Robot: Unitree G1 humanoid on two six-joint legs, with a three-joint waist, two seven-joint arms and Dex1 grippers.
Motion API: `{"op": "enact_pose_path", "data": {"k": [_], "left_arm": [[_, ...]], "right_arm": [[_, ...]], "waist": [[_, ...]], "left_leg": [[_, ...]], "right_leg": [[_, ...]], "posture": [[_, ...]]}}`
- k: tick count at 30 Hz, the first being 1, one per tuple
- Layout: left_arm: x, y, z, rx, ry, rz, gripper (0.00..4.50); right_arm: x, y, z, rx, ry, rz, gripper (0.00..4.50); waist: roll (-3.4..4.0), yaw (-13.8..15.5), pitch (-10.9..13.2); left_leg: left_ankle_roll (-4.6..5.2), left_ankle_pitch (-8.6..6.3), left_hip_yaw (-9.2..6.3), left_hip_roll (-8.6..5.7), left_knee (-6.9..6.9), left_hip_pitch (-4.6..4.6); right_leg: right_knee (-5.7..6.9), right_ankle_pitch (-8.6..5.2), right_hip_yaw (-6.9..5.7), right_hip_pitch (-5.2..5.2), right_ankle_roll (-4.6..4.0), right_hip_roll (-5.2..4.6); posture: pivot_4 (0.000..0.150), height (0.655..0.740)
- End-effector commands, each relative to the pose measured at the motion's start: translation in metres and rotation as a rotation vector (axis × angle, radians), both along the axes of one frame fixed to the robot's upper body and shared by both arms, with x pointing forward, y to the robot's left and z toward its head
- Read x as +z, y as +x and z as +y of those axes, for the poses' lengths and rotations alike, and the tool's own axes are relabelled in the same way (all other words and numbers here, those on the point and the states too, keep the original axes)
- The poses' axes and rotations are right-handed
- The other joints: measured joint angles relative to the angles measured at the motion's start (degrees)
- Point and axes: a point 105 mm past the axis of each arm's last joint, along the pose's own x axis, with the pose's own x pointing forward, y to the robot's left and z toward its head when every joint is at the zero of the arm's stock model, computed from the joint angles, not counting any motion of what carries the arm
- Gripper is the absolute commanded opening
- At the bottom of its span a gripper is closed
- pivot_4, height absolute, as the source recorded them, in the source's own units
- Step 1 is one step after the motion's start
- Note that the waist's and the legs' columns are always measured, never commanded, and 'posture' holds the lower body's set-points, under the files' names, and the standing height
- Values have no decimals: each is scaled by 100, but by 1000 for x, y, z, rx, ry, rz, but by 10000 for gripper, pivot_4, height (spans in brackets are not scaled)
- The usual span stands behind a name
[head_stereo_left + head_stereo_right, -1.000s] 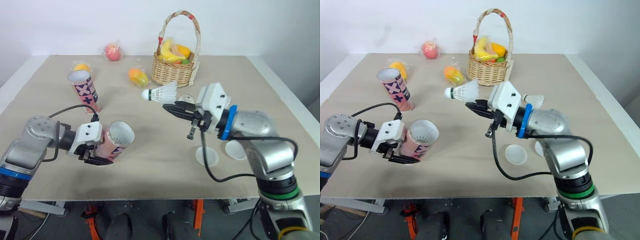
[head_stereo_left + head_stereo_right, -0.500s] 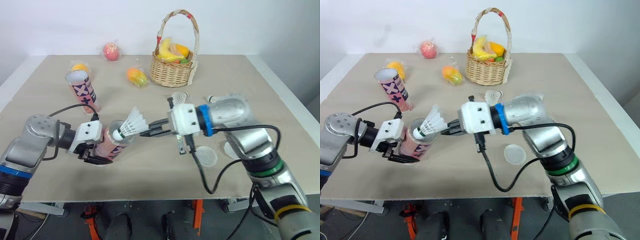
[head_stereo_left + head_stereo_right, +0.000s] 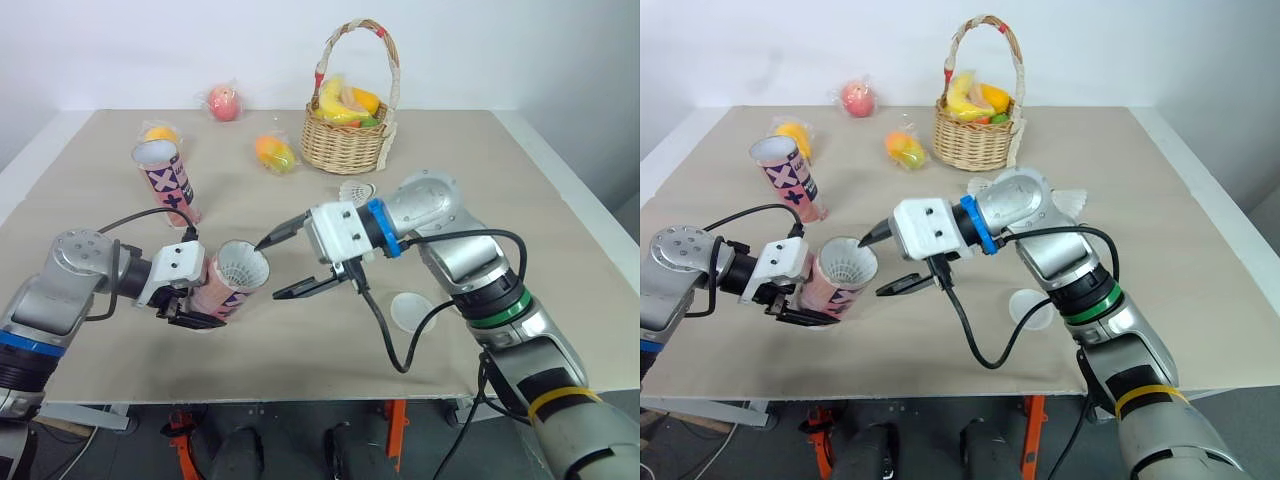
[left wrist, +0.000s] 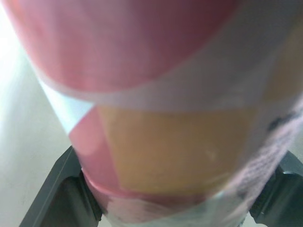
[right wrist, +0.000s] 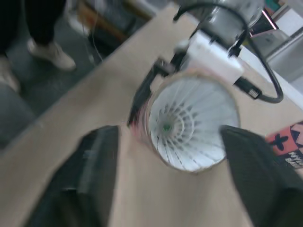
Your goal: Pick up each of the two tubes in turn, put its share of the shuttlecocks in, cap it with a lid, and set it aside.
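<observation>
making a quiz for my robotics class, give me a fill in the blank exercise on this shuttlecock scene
1. The left end effector is shut on a tilted pink tube that has a ____ inside.
2. The right end effector, at that tube's mouth, is ____.
3. The second tube stands ____ on the table.
4. The wicker basket holds ____.
Missing words: shuttlecock; open; upright; fruit.

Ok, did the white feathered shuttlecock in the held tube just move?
Yes. The shuttlecock went from in front of the wicker basket leftward into the tilted pink tube.
</observation>
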Motion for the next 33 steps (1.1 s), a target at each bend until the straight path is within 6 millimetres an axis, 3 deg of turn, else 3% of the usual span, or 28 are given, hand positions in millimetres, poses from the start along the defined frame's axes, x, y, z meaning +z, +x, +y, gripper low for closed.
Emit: {"op": "enact_pose_path", "data": {"k": [1,9,10,12,17,20,25,28,33], "left_arm": [[5,0,-3,-7,-8,-27,33374],[2,-4,-3,-8,-11,-22,33374],[2,-4,-3,-9,-11,-21,33374],[2,-4,-4,-12,-10,-18,33374],[3,1,-7,-30,-10,-26,33374],[3,3,-9,-38,-13,-31,33374],[2,4,-10,-41,-13,-32,33374],[4,5,-10,-39,-13,-36,33374],[4,3,-7,-25,-15,-38,33374]], "right_arm": [[31,10,-10,-73,127,60,36673],[24,37,-54,-454,279,242,36673],[22,34,-56,-475,288,269,32765],[19,23,-55,-464,279,275,30509],[18,12,-38,-401,228,265,8733],[17,14,-28,-377,192,255,966],[8,23,-9,-354,38,250,966],[-4,18,2,-283,-119,230,966],[-7,14,19,-209,-207,221,966]], "waist": [[0,0,0],[0,6,0],[0,6,0],[3,9,2],[4,1,2],[4,2,2],[3,-2,2],[4,-3,2],[4,2,2]], "left_leg": [[0,0,0,0,0,0],[-1,-1,1,-8,-2,-1],[-1,-1,2,-9,-5,-1],[-1,0,1,-9,-5,-1],[-1,0,-3,-8,-5,-2],[0,1,-2,-8,1,-1],[1,1,3,-7,5,-3],[1,1,3,-4,0,-3],[0,1,-1,-3,-4,-6]], "right_leg": [[0,0,0,0,0,0],[0,-1,4,3,-4,-6],[1,-1,7,-1,-2,-5],[0,-1,7,-2,-1,-3],[0,-10,4,-1,16,-1],[0,-5,3,1,21,-2],[0,-2,6,-2,21,-2],[0,-4,3,-6,15,0],[1,-5,0,-7,2,0]], "posture": [[1500,7400],[1500,7400],[1500,7400],[1500,7400],[1500,7400],[1500,7400],[1500,7400],[1500,7400],[1500,7400]]}}
